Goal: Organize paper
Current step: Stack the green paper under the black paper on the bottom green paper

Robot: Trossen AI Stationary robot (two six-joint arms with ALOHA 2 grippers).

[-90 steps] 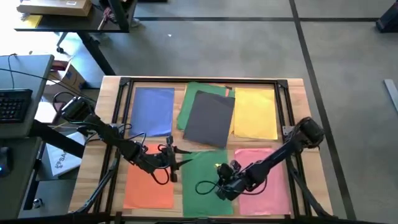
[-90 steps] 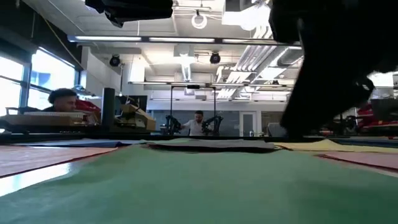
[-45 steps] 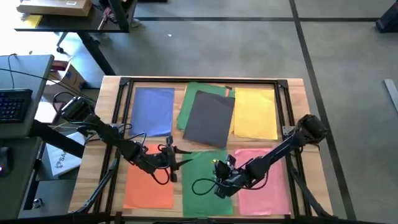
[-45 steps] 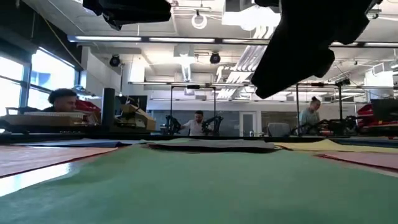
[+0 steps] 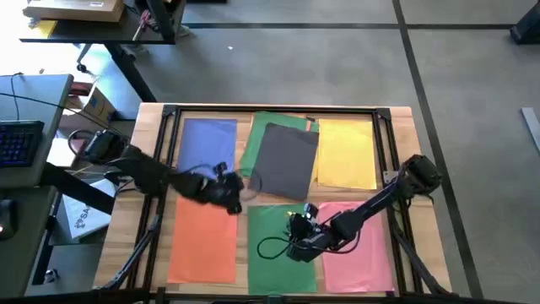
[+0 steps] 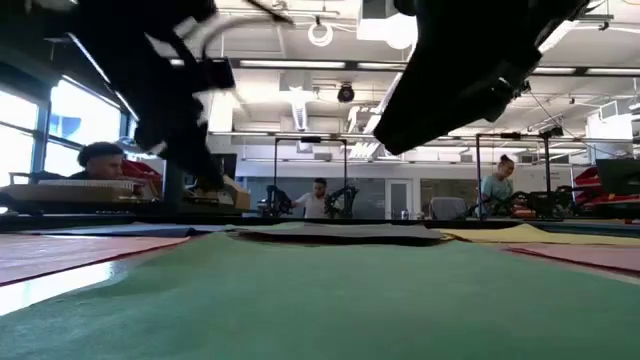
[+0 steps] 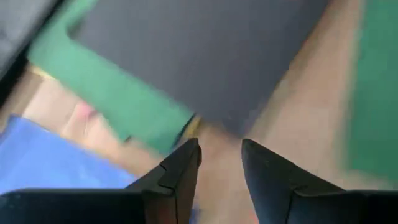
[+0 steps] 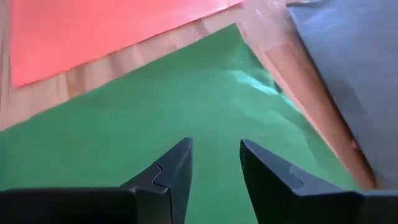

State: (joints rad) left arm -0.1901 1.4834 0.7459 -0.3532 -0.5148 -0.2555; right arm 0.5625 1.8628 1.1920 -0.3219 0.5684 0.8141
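**Overhead, two arms work among coloured sheets**

Six patches of paper lie flat on the wooden table [image 5: 405, 127], inside its dark frame: a blue sheet [image 5: 207, 148] at far left, a dark grey sheet [image 5: 283, 160] at far centre lying on a green sheet [image 5: 253, 139] that shows along its left and far edges, a yellow sheet [image 5: 348, 152] at far right, an orange sheet [image 5: 202, 249] near left, a second green sheet [image 5: 274, 232] near centre and a pink sheet [image 5: 359, 257] near right.

The left gripper [image 5: 229, 192] hangs between the blue, grey and orange sheets; its wrist view shows the fingers [image 7: 180, 171] slightly parted and holding nothing, near the grey sheet's corner. It is blurred in the high and low views.

The right gripper [image 5: 297, 230] is over the near green sheet, fingers [image 8: 171, 171] a little apart and empty.

From table height, dark arm shapes block much of the room, and the near green sheet fills most of the foreground; the farther sheets appear only as thin bands. People [image 6: 318, 197] sit at benches beyond the table.
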